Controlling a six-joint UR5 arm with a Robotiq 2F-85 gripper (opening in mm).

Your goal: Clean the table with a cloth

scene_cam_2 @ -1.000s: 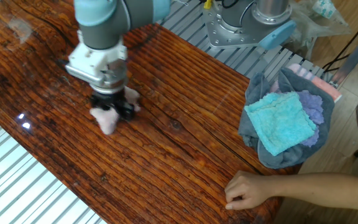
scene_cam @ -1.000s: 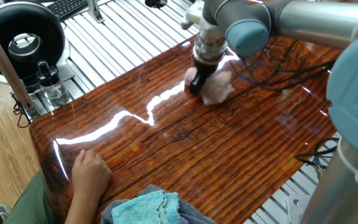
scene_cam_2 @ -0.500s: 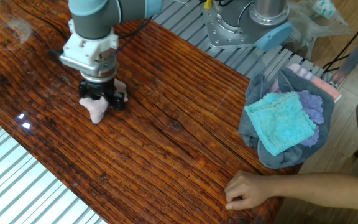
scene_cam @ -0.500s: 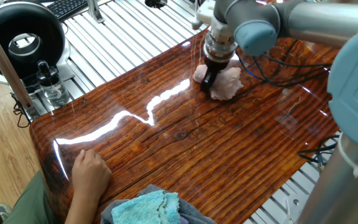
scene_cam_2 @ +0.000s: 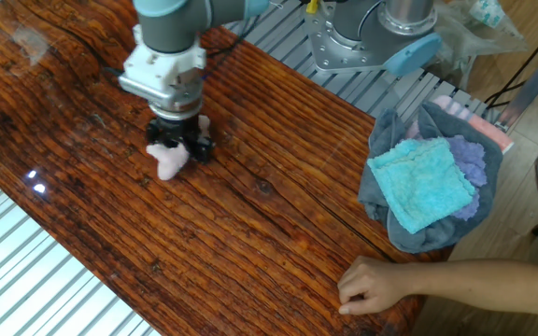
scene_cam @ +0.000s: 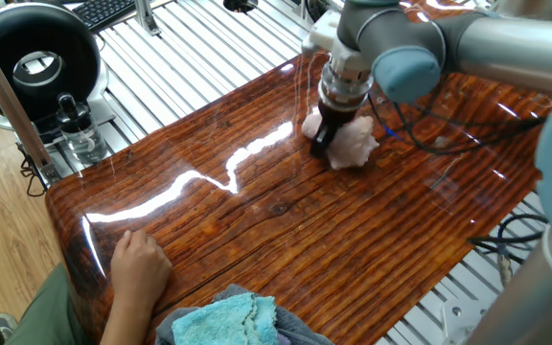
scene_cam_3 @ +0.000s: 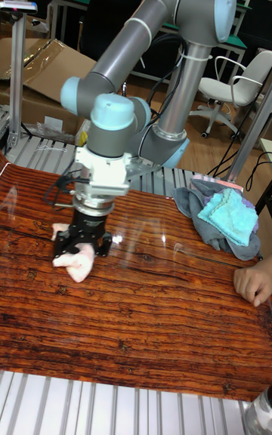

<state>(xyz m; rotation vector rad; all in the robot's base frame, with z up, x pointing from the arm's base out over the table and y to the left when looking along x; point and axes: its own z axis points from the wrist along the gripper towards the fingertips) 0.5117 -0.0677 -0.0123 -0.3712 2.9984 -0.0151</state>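
The pale pink cloth [scene_cam: 353, 144] [scene_cam_2: 170, 161] [scene_cam_3: 75, 262] lies pressed on the glossy reddish-brown table [scene_cam: 286, 240] [scene_cam_2: 250, 243] [scene_cam_3: 151, 314], toward its far end. My gripper [scene_cam: 326, 139] [scene_cam_2: 181, 149] [scene_cam_3: 83, 248] points straight down and is shut on the cloth, holding it against the wood. Pink fluff bulges out on both sides of the black fingers [scene_cam_3: 62, 242].
A person's hand [scene_cam: 140, 261] [scene_cam_2: 374, 282] [scene_cam_3: 252, 284] rests on the table's near edge. A turquoise cloth [scene_cam: 226, 318] [scene_cam_2: 424, 181] [scene_cam_3: 230, 219] lies on a grey-purple pile at that corner. Ribbed metal frame [scene_cam: 199, 48] surrounds the table. A black round device [scene_cam: 34, 59] stands off the table.
My gripper swept the pink cloth across the wood toward the far end, then part of the way back. The hand and the turquoise cloth have stayed put.
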